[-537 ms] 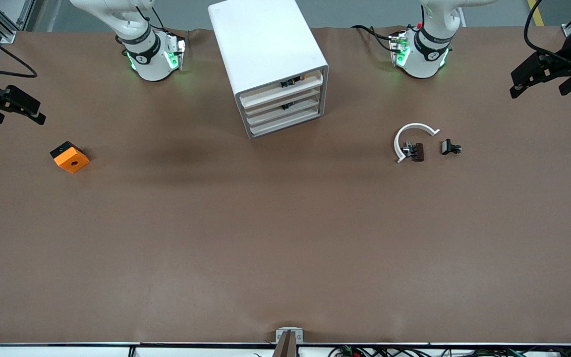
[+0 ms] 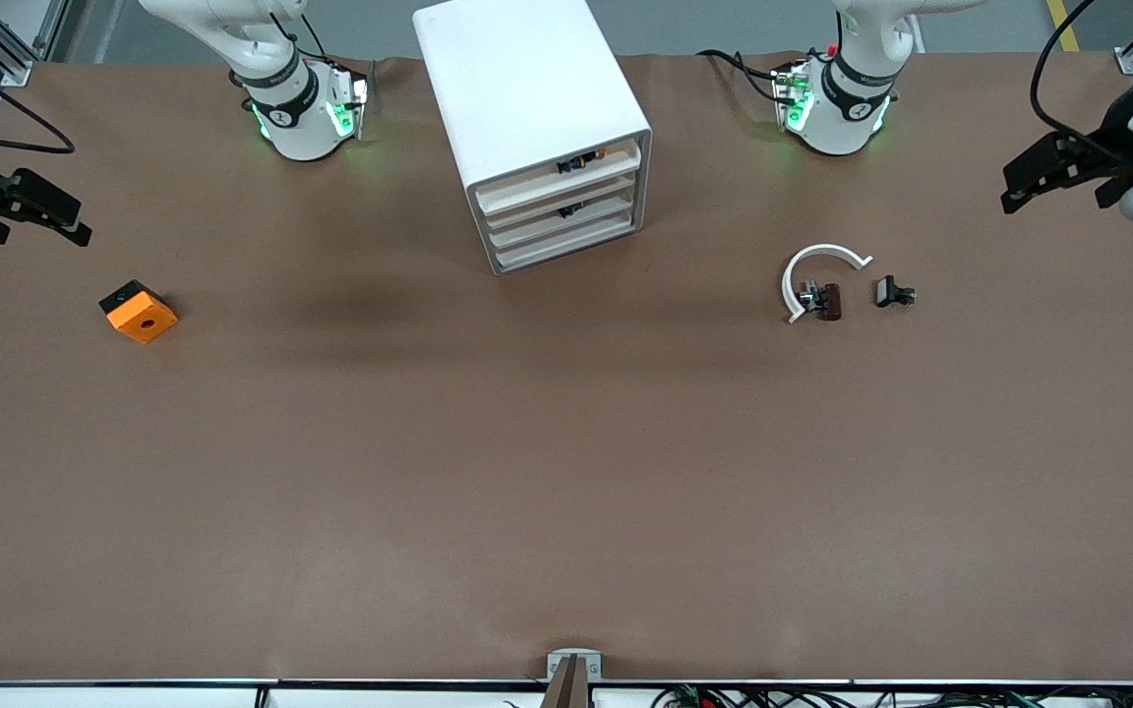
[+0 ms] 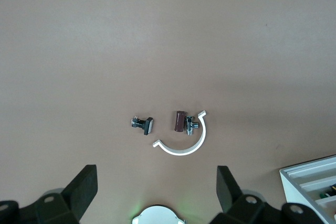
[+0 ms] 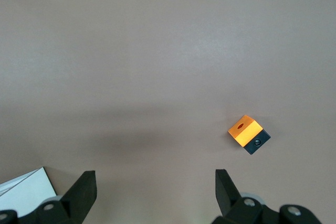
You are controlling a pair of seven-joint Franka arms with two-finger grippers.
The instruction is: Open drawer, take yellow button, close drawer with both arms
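The left gripper (image 2: 1019,189) is held high over the table's edge at the left arm's end, its two black fingers (image 3: 83,187) spread wide with nothing between them. The right gripper (image 2: 60,224) is held in the air at the right arm's end of the table, and its fingers (image 4: 84,192) are likewise spread wide and empty. Neither gripper is touching anything.

The cabinet (image 2: 527,98) is taken as the landmark; it stands on the brown table (image 2: 566,472) between the two arm bases, with its drawer fronts turned toward the front camera and slightly toward the left arm's end. The drawer (image 2: 562,179), the topmost of three, is seen pushed in, level with the two below it. In the gap above its front a small dark part with an orange tip is seen, which appears to be the button (image 2: 598,154), inside the drawer; its details cannot be made out.

Toward the left arm's end from the cabinet, and nearer to the front camera, a white curved ring piece (image 2: 812,265) is lying flat, with a small brown-and-metal part (image 2: 822,300) just inside its open side and a small black clip (image 2: 893,292) just beside it. Toward the right arm's end from the cabinet, also nearer to the camera, an orange square block (image 2: 139,312) with a black hole is lying, well apart from everything else.
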